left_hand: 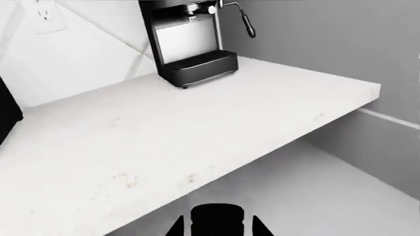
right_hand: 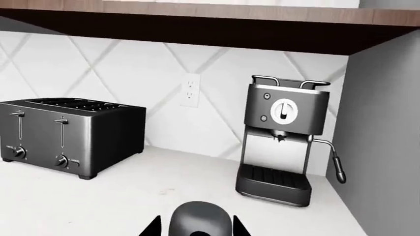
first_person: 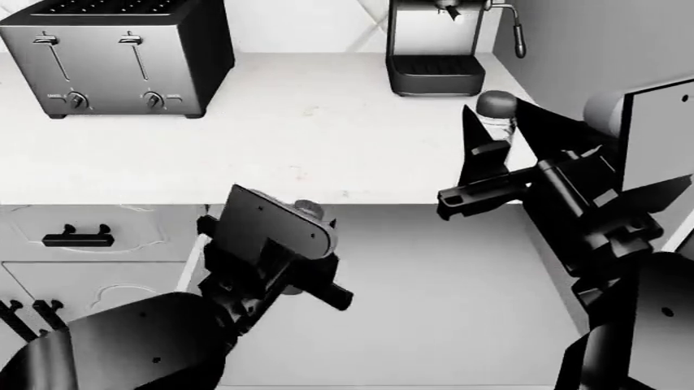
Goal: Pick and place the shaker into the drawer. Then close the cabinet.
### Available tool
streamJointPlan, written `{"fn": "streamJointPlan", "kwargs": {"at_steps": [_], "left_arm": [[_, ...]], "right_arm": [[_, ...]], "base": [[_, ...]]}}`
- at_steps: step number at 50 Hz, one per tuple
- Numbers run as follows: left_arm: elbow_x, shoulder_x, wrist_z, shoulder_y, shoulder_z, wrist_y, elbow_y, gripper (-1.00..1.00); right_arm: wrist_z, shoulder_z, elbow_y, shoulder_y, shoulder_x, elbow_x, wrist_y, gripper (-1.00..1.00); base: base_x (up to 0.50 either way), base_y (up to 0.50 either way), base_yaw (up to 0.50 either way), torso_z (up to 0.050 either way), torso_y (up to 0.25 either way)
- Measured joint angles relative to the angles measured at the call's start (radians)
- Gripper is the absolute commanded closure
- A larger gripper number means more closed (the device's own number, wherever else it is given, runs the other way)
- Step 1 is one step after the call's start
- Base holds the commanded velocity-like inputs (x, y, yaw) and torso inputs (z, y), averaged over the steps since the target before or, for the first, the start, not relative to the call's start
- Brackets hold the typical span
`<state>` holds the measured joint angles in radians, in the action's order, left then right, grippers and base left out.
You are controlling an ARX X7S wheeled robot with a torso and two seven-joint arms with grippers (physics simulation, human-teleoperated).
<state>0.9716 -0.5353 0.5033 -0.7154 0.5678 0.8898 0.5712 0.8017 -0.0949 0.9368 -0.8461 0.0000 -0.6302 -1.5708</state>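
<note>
Presently, items as seen: shaker [first_person: 496, 106], grey domed cap and pale body, upright on white counter [first_person: 282, 138] near its front right corner, w/ right gripper [first_person: 485, 159] around it; dark fingers [first_person: 473, 134] flank the body on both sides, but can't tell whether the jaws actually pinch it or just bracket it. In right wrist view the cap [right_hand: 200, 221] sits low between two dark finger tips, contact not discernible. Drawer [first_person: 456, 284], wide, white, smooth inside, pulled open below the counter edge, nothing visible in it. Left gripper [first_person: 314, 280] hangs over the drawer's left part, clear of the counter; jaw state can't be told from head view, and left wrist view shows a dark, round-topped object between dark tips at frame edge over the drawer's interior. Toaster [first_person: 119, 57], four-slot, dark metal, back left of counter. Espresso machine [first_person: 440, 45], back right, against grey side wall [first_person: 607, 41], well behind shaker. Wall outlet [right_hand: 190, 90] on tiled backsplash btwn toaster and machine. Small ornate drawer front w/ black handle [first_person: 78, 237] left of the open drawer.
</note>
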Motion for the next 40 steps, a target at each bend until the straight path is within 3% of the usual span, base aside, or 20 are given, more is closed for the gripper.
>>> {"fn": "streamJointPlan", "kwargs": {"at_steps": [11, 23, 24, 32, 40], "left_arm": [[-0.155, 0.008, -0.116, 0.018, 0.184, -0.012, -0.163, 1.00], [-0.249, 0.029, -0.164, 0.046, 0.289, -0.040, -0.269, 1.00], [-0.253, 0.030, -0.165, 0.049, 0.293, -0.042, -0.274, -1.00], [-0.230, 0.015, -0.140, 0.051, 0.269, -0.030, -0.230, -1.00], [-0.057, -0.045, -0.015, -0.006, 0.120, 0.041, 0.002, -1.00]], "right_arm": [[-0.046, 0.030, 0.038, -0.014, 0.000, 0.075, 0.000, 1.00], [-0.081, 0.047, 0.079, -0.011, 0.000, 0.134, 0.000, 1.00], [-0.083, 0.048, 0.082, -0.010, 0.000, 0.138, 0.000, 1.00], [-0.029, 0.032, 0.085, -0.001, 0.000, 0.080, 0.000, 1.00], [0.368, -0.033, -0.009, -0.008, 0.000, -0.318, 0.000, 1.00]], "base": [[0.00, 0.00, 0.00, 0.000, 0.000], [0.00, 0.00, 0.00, 0.000, 0.001], [0.00, 0.00, 0.00, 0.000, 0.000], [0.00, 0.00, 0.00, 0.000, 0.000], [0.00, 0.00, 0.00, 0.000, 0.000]]}}
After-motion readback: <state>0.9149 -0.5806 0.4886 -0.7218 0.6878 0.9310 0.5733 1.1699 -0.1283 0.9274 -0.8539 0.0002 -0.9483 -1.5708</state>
